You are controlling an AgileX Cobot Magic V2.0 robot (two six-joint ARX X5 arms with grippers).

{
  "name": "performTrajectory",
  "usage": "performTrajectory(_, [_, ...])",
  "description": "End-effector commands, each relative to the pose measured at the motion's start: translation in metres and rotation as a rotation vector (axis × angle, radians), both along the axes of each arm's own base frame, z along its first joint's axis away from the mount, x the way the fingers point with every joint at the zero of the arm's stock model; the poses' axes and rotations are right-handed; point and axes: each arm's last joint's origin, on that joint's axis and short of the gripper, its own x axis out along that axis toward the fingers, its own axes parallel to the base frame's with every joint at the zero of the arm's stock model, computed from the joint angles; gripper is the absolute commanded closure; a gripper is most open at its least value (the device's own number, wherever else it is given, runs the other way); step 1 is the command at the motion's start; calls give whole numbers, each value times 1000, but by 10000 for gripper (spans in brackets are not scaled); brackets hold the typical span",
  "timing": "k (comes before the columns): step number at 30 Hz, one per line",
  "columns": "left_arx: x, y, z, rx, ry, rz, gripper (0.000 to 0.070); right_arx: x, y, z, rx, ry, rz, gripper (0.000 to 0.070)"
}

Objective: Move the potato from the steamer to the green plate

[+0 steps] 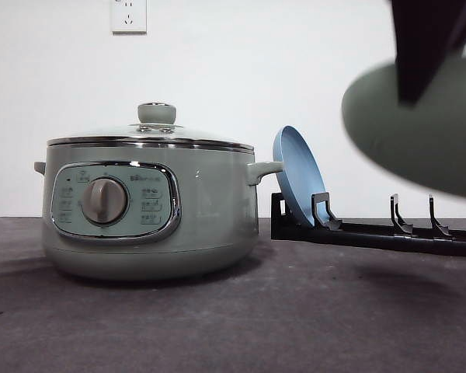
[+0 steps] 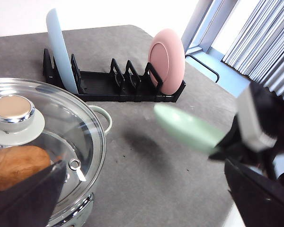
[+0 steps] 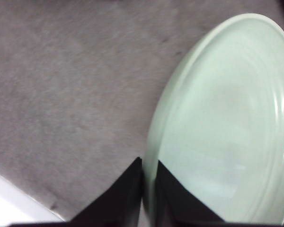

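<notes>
While the steamer (image 1: pixel 150 203) sits lidded on the table (image 1: pixel 295 326) in the front view, the right gripper (image 1: pixel 427 48) holds the green plate (image 1: pixel 419 128) aloft above the table in front of the dish rack (image 1: pixel 373 229). From the left wrist, the potato (image 2: pixel 18 165) lies under the glass lid (image 2: pixel 61 137); the left gripper's jaws are wide open. At the right wrist, the jaws pinch the plate's rim.
</notes>
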Motion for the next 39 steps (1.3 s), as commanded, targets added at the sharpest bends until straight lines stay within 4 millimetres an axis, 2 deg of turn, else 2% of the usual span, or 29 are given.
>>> performTrajectory(1, [0, -1, 6, -11, -18, -12, 0, -1, 8, -11, 30, -11, -16, 695])
performTrajectory(6, [0, -1, 6, -11, -18, -12, 0, -2, 16, -47, 35, 2, -22, 695])
performTrajectory(9, [0, -1, 6, -11, -18, -12, 0, -1, 19, -61, 14, 21, -36, 695])
performTrajectory(23, [0, -1, 6, -11, -18, -12, 0, 8, 46, -112, -133, 83, -10, 693])
performTrajectory(27, [0, -1, 6, -11, -18, -12, 0, 5, 54, -117, -126, 78, 12, 676])
performTrajectory(29, [0, -1, 6, -11, -17, -12, 0, 4, 55, -114, -108, 75, 19, 583])
performTrajectory(34, [0, -1, 6, -11, -18, -12, 0, 6, 57, -94, 9, 135, 47, 185])
performTrajectory(36, [0, -1, 6, -11, -18, -12, 0, 7, 56, -82, 68, 163, 58, 99])
performTrajectory(39, [0, -1, 6, -11, -18, -12, 0, 10, 52, -60, 138, 187, 63, 45])
